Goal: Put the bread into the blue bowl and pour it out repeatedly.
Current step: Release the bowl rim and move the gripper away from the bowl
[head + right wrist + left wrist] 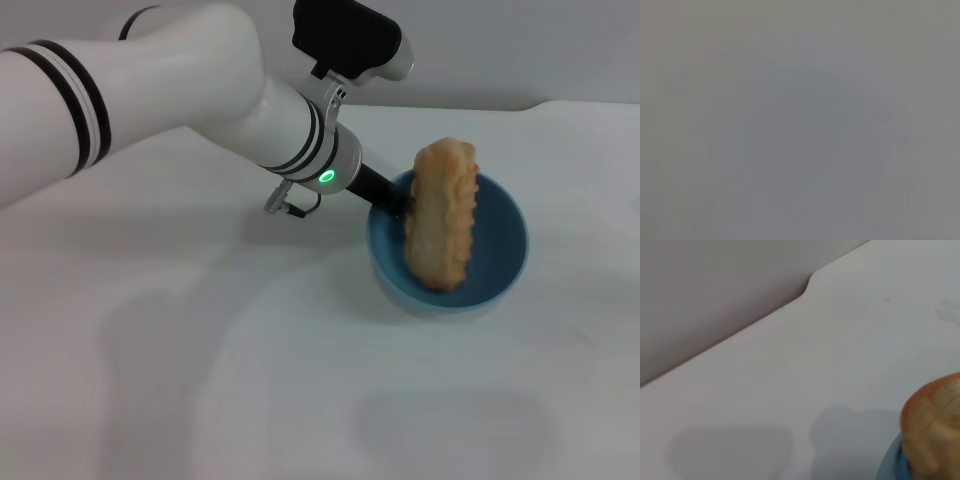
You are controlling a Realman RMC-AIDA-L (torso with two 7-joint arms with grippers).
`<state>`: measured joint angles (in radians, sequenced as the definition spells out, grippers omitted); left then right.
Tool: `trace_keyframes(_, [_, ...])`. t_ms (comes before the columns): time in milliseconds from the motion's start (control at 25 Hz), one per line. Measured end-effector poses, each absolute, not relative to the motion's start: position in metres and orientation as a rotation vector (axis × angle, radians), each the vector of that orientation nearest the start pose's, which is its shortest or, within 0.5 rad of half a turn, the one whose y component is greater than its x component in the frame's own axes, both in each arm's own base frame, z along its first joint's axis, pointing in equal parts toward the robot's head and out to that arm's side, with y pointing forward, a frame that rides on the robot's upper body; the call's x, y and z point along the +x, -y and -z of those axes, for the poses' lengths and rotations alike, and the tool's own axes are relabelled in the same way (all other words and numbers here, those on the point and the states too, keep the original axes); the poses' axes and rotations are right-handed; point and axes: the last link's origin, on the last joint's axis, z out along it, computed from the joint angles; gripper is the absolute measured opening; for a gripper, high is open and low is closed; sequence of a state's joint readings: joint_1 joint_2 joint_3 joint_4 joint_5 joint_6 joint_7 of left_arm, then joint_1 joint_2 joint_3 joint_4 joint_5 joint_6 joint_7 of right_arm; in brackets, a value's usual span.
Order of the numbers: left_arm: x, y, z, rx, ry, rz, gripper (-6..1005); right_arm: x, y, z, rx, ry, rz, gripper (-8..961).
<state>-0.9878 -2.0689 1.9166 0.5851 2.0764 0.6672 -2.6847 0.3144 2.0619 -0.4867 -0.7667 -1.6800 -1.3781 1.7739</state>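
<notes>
Left gripper [398, 203] reaches in from table's left side, at near-left rim of blue bowl [497, 262] — fingers hidden behind bread [443, 214], so can't tell if spread or pinching. Bread stands on end inside bowl, upper end rising well above rim, ridged striped face turned right. Bowl sits on white table [250, 380], toward far right part. Right wrist view blank grey — right gripper not seen.

Your left arm [200, 90] reaches across from left, wrist angled down; left gripper [395, 203] mostly hidden
</notes>
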Motion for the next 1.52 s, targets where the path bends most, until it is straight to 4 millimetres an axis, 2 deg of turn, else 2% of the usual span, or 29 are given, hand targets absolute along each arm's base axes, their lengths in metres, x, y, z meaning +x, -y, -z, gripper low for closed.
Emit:
trace_keyframes(280, [-0.155, -0.407, 0.132, -2.525, 0.949, -0.164, 10, 0.344, -0.317, -0.087, -1.862, -1.230, -1.036, 432])
trace_keyframes(840, [-0.167, -0.401, 0.133, -2.511, 0.992, -0.183, 18, 0.339, -0.323, -0.075, -1.912, -1.245, -1.014, 431])
trace_keyframes(1320, [-0.176, -0.402, 0.129, -2.464, 1.056, -0.139, 111, 0.331, -0.329, -0.068, -1.978, -1.193, -0.990, 430])
trace_keyframes(1520, [-0.173, -0.407, 0.126, -2.451, 1.034, -0.107, 347, 0.329, -0.331, -0.066, -2.022, -1.093, -0.939, 431])
